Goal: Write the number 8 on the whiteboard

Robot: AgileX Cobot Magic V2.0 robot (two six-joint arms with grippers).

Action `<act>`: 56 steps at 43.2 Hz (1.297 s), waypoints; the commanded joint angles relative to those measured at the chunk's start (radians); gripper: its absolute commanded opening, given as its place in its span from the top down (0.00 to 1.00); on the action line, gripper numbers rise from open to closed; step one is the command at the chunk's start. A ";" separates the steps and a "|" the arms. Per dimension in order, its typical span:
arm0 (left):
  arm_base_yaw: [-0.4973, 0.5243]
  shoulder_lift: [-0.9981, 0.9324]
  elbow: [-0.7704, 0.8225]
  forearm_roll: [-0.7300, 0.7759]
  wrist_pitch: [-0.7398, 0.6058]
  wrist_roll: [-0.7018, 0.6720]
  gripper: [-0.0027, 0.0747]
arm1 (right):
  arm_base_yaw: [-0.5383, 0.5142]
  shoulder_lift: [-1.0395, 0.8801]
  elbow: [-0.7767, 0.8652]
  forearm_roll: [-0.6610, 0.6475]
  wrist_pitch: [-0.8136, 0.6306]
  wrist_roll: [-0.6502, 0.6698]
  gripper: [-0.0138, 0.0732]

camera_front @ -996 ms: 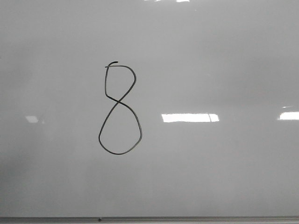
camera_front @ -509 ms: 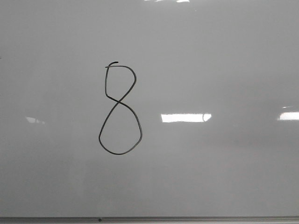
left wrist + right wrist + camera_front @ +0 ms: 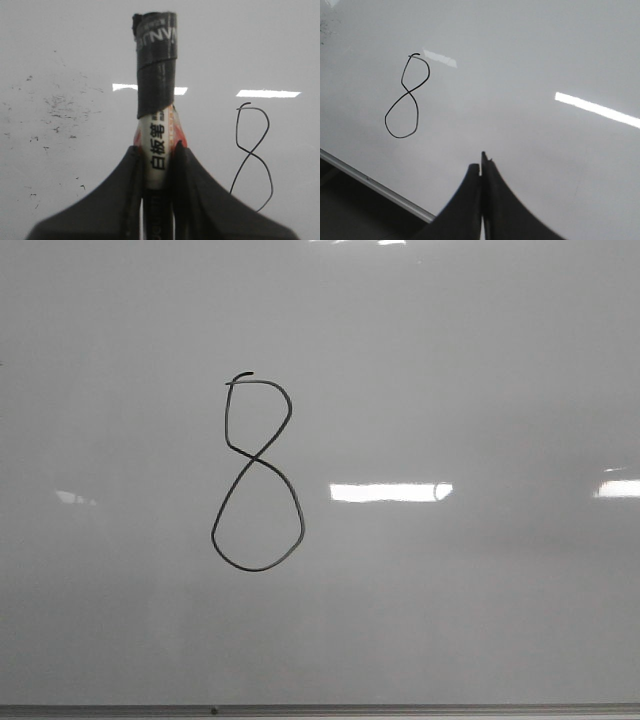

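Note:
The number 8 (image 3: pixel 257 472) is a thin black marker line on the whiteboard (image 3: pixel 450 370), left of the board's middle in the front view. It also shows in the left wrist view (image 3: pixel 252 155) and the right wrist view (image 3: pixel 407 97). My left gripper (image 3: pixel 157 155) is shut on a white marker pen (image 3: pixel 156 145) with a black taped tip (image 3: pixel 156 65); the tip sits off to one side of the 8. My right gripper (image 3: pixel 481 167) is shut and empty, held over bare board away from the 8. Neither gripper shows in the front view.
The whiteboard's thin grey frame edge (image 3: pixel 320 709) runs along the bottom of the front view and shows in the right wrist view (image 3: pixel 375 185). Small black ink specks (image 3: pixel 57 107) dot the board in the left wrist view. Bright light reflections (image 3: pixel 390 492) lie on the board.
The number 8 is the same. The bright reflection right of it has shifted slightly left.

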 commanded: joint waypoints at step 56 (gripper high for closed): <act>0.291 0.936 -0.081 1.271 -0.887 -1.272 0.99 | -0.007 0.011 -0.023 0.010 -0.078 0.001 0.92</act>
